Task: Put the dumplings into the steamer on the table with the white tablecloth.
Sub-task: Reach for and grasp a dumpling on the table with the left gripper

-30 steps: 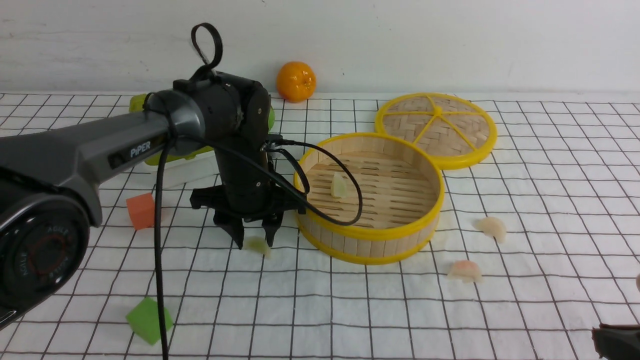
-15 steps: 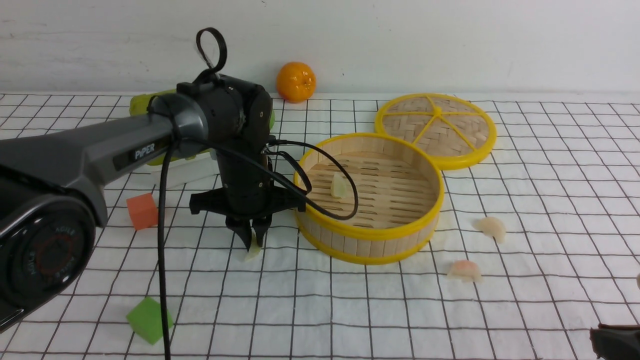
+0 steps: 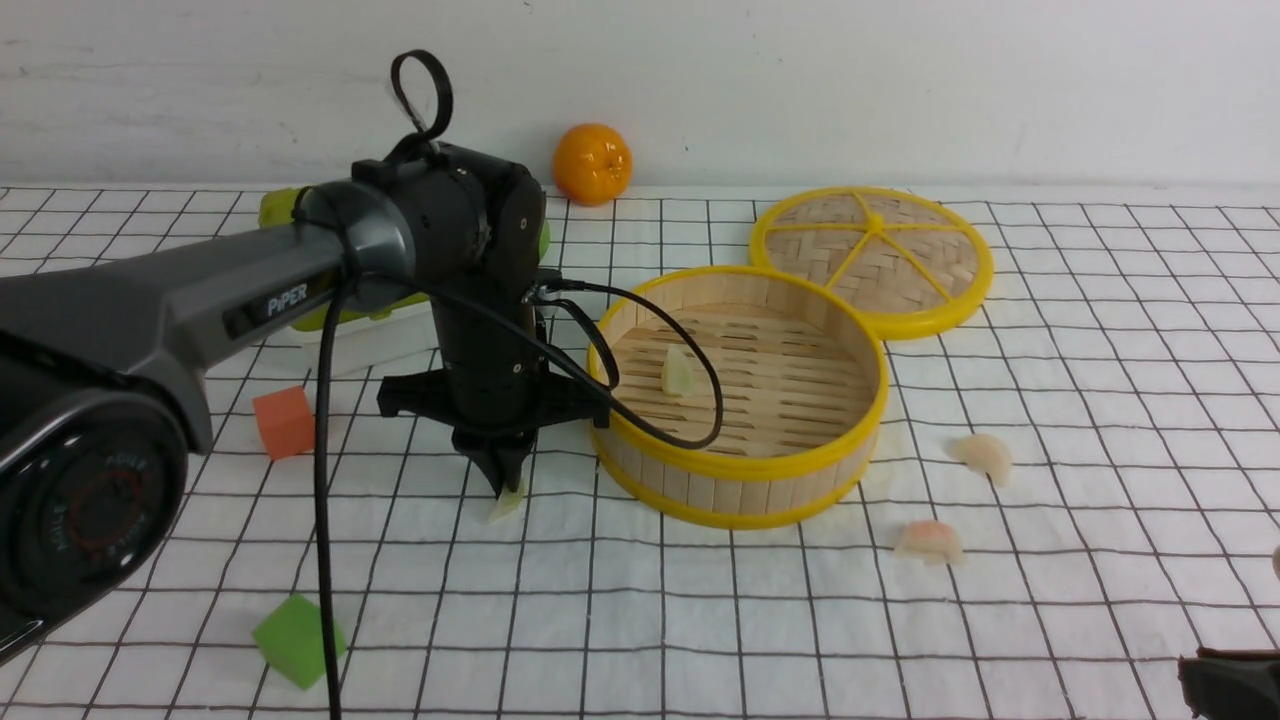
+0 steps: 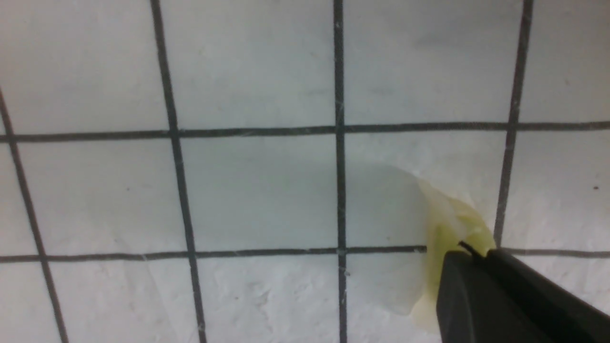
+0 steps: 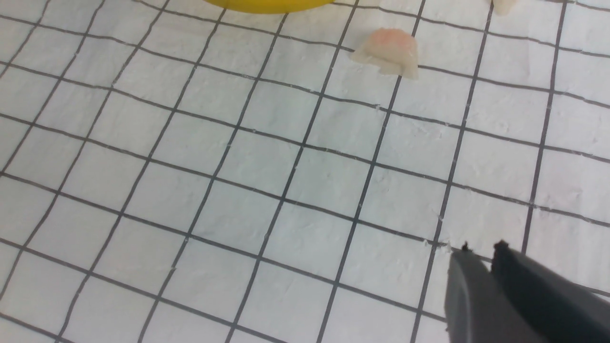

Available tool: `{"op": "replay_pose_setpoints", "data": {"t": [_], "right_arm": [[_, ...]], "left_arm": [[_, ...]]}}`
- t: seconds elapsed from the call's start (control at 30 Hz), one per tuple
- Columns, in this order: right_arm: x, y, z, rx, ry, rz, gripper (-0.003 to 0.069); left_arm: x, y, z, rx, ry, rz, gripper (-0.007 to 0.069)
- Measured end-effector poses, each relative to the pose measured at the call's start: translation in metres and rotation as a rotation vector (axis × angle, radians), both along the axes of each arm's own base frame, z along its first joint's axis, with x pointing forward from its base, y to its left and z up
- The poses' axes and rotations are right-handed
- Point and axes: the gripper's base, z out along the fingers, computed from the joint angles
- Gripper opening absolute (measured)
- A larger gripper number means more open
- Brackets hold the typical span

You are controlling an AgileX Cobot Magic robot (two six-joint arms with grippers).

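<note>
My left gripper (image 3: 505, 487) points down at the white tablecloth (image 3: 700, 620) just left of the steamer (image 3: 735, 467), shut on a pale green dumpling (image 3: 507, 500) whose lower edge still touches the cloth. In the left wrist view the dumpling (image 4: 448, 224) sticks out from the closed gripper (image 4: 476, 252). Another green dumpling (image 3: 677, 372) lies inside the steamer. One pink and one cream dumpling lie on the cloth to the steamer's right. My right gripper (image 5: 482, 248) hovers low near the front right corner, jaws almost together and empty, with one pink dumpling (image 5: 388, 52) ahead of it.
The woven lid (image 3: 872, 258) lies flat behind the steamer, touching its rim. An orange (image 3: 592, 162) sits by the back wall. A red-orange cube (image 3: 283, 421) and a green cube (image 3: 296, 640) lie at the left. A green-lidded box (image 3: 280, 205) stands behind the left arm.
The left gripper's jaws have shut on the green dumpling, which was lying between the open fingers and now stands on edge. The right arm has hardly moved.
</note>
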Motion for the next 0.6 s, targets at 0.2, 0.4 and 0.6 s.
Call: {"op": "replay_pose_setpoints", "data": {"t": [0.2, 0.4, 0.6], "right_arm": [[0.0, 0.0, 0.0, 0.0, -0.001, 0.0, 0.0073], [0.0, 0.0, 0.0, 0.0, -0.001, 0.0, 0.0081], [0.0, 0.0, 0.0, 0.0, 0.0, 0.0, 0.0083]], "left_arm": [[0.001, 0.0, 0.0, -0.003, -0.011, -0.004, 0.0153], [0.005, -0.002, -0.015, -0.005, -0.011, -0.005, 0.0297], [0.005, -0.002, -0.015, 0.001, -0.009, -0.029, 0.0208]]}}
